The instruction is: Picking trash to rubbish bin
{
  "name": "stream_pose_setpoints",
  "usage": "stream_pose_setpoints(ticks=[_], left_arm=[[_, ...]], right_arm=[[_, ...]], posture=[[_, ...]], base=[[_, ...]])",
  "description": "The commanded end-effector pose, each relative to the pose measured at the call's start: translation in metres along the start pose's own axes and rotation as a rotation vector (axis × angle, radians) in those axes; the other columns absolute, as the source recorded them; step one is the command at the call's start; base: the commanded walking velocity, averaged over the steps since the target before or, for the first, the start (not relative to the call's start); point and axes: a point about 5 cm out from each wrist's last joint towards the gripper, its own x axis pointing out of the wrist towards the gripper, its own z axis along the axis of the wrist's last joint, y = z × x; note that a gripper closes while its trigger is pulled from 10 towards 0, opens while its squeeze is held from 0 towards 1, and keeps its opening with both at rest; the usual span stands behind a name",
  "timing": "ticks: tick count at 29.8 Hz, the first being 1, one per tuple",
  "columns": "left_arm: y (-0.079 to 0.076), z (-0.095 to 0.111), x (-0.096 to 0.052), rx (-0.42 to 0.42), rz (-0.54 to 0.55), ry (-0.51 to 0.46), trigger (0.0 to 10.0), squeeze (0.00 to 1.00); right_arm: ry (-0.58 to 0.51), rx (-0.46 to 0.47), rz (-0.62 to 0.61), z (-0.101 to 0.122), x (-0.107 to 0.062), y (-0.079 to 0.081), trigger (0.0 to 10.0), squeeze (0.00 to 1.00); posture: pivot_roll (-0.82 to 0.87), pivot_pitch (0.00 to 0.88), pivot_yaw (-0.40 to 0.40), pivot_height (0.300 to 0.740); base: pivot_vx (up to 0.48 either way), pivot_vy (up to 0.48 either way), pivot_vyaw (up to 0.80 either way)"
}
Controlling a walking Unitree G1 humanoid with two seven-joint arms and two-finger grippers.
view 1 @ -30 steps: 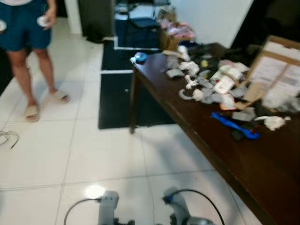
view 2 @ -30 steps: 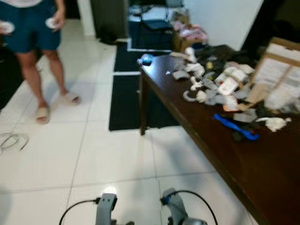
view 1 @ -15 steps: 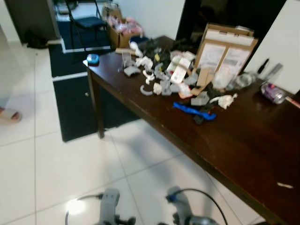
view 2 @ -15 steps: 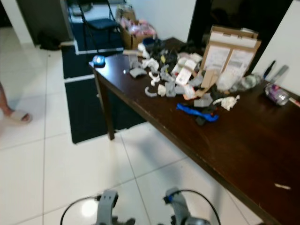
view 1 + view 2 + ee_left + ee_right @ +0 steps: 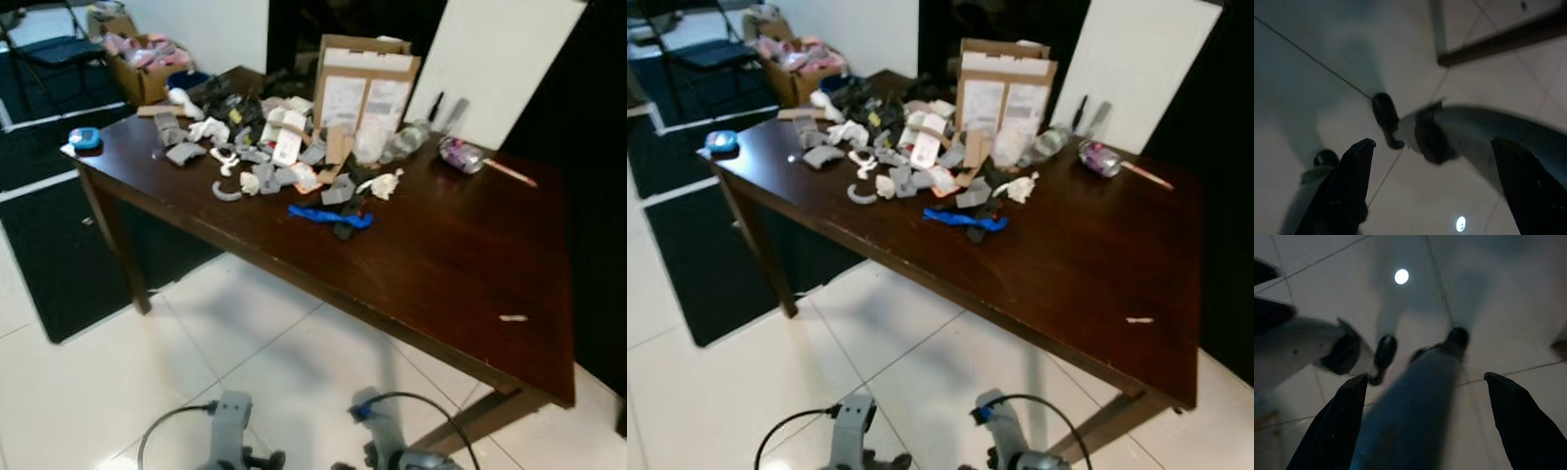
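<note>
A dark wooden table (image 5: 460, 255) stands ahead of me with a heap of trash (image 5: 284, 157) on its far left half: grey and white scraps, crumpled paper (image 5: 382, 183) and a blue strip (image 5: 328, 215). A crushed can (image 5: 460, 154) lies apart at the back right. A small white scrap (image 5: 512, 317) lies near the front right edge. Both arms hang low by the floor; their wrists (image 5: 227, 446) show at the bottom of the eye views. My left gripper (image 5: 1435, 186) is open, pointing at the tiled floor. My right gripper (image 5: 1425, 426) is open too, above the floor.
A cardboard box (image 5: 362, 88) leans upright behind the heap. A blue tape measure (image 5: 84, 138) sits on the table's left corner. A box of pink items (image 5: 147, 69) and a folding chair (image 5: 39, 44) stand at the back left. White tiled floor (image 5: 245, 352) lies between me and the table.
The camera has swung right: the table has shifted left and its right end has come into view. The person's foot has left the picture. The arms still hang as before.
</note>
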Motion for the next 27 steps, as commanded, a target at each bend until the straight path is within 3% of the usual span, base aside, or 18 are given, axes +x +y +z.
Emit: stream_pose_setpoints(ticks=[1,10,27], left_arm=[[-0.0026,-0.002,0.001,-0.006,-0.002,0.008,10.0,0.0],[-0.0021,-0.0011,0.0011,-0.015,0.004,0.0,10.0,0.0],[-0.0008,0.0011,0.0004,-0.026,0.006,-0.027,10.0,0.0]], right_arm=[[0.011,-0.002,-0.01,-0.0032,-0.0023,-0.0036,10.0,0.0],[0.008,-0.006,-0.005,-0.002,-0.0024,-0.004,10.0,0.0],[-0.004,-0.021,0.01,-0.0022,-0.0019,-0.0016,10.0,0.0]], posture=[[0.03,0.093,-0.052,0.74],[0.03,0.093,-0.052,0.74],[0.04,0.09,-0.056,0.74]], base=[[0.0,0.0,-0.8],[0.0,0.0,-0.8],[0.0,0.0,0.0]])
